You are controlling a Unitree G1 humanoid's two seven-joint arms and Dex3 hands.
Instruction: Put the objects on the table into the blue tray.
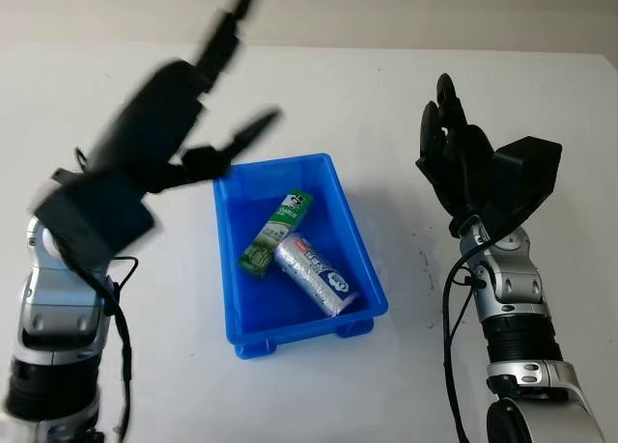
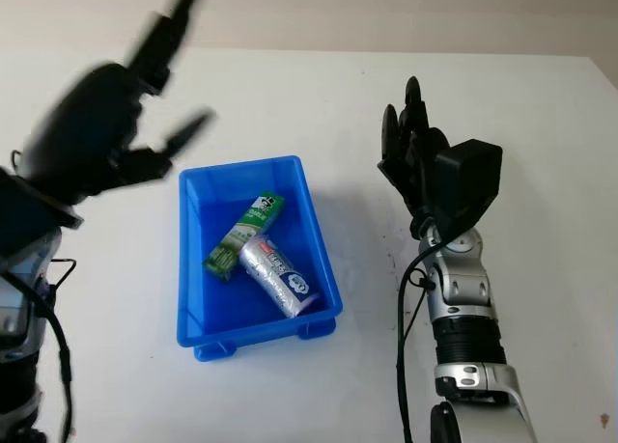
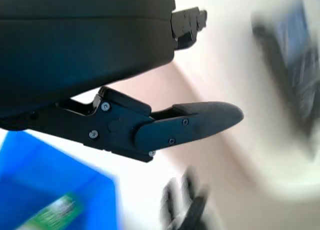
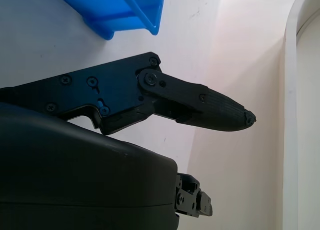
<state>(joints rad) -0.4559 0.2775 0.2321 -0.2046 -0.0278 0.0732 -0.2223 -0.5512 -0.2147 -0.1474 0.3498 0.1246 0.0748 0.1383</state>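
The blue tray [image 1: 230, 269] sits mid-table, and its corner [image 4: 142, 9] appears in the right wrist view. Inside it lie a green box-shaped pack [image 1: 277, 233] and a silver wrapped pack [image 1: 314, 275], touching each other. My left hand [image 1: 183, 124] is raised above the table left of the tray, open and holding nothing; its finger [image 3: 200, 117] crosses the left wrist view. My right hand [image 1: 452, 153] is held up to the right of the tray, open, with nothing in it.
The white table [image 1: 386, 86] spreads around the tray, its back edge meeting a pale wall [image 1: 386, 9]. Black cables [image 1: 449, 308] run along both forearms.
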